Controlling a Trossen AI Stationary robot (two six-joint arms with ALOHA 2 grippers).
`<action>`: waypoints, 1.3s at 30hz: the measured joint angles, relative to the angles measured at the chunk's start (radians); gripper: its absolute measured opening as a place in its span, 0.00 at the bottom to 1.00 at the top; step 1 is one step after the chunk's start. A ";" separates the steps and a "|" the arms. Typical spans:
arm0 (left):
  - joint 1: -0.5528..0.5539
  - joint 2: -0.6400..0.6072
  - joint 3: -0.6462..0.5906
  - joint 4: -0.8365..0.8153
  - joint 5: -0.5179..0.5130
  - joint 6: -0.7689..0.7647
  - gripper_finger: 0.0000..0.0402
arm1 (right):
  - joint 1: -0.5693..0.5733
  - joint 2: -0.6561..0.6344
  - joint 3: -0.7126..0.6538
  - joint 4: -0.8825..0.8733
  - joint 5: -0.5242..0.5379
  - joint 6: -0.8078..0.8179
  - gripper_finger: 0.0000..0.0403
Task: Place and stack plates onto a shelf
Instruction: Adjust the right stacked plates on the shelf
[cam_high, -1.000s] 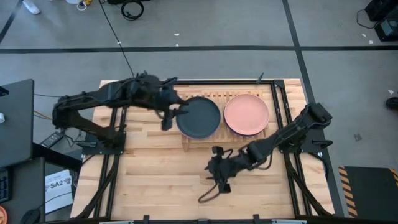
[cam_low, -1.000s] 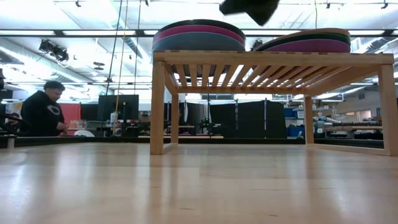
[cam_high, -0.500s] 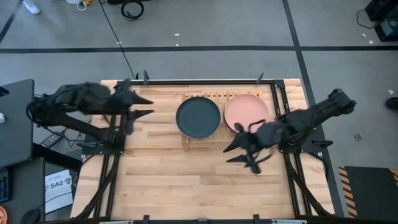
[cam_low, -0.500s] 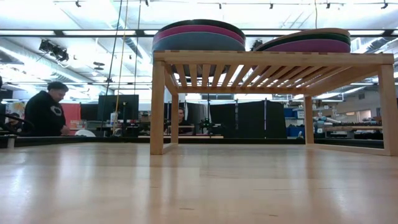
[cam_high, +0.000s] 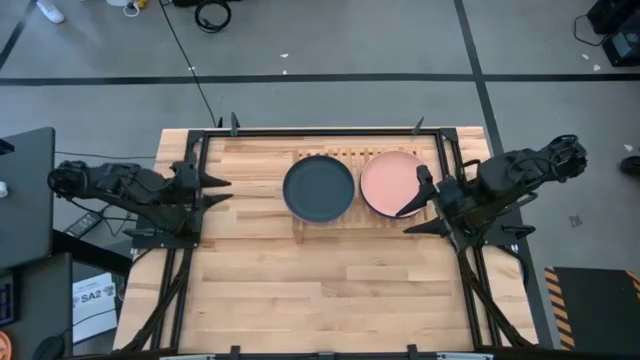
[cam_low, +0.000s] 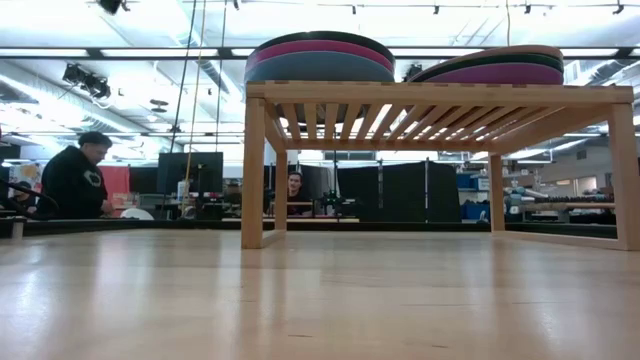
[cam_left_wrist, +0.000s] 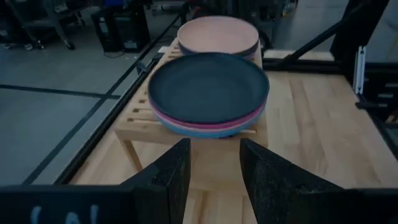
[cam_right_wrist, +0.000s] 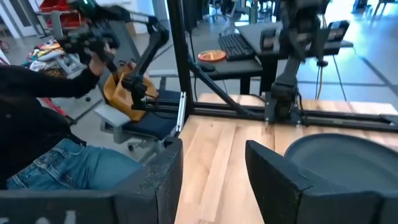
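Two stacks of plates (cam_high: 319, 188) resting on the shelf (cam_low: 440, 95). Left gripper (cam_high: 211, 187) and right gripper (cam_high: 418, 200) flanking the shelf, fingers apart, empty.

Two plate stacks (cam_high: 319, 188) atop shelf (cam_high: 341, 220), on table (cam_high: 300, 290).

The only legible marking is "SA2", printed on a white sheet (cam_high: 92, 296) lying on the floor at about eight o'clock from the table (cam_high: 300, 290) in the high view; smaller print beneath it cannot be made out
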 joint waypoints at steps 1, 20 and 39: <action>-0.003 -0.024 -0.041 0.028 0.000 0.000 0.36 | 0.000 -0.008 0.000 0.000 0.000 -0.005 0.44; -0.012 -0.208 -0.613 0.524 0.014 0.031 0.36 | 0.000 -0.121 -0.089 0.041 0.001 -0.040 0.44; 0.037 -0.209 -0.800 0.859 0.027 0.251 0.36 | 0.000 -0.641 -0.775 0.501 0.001 0.060 0.44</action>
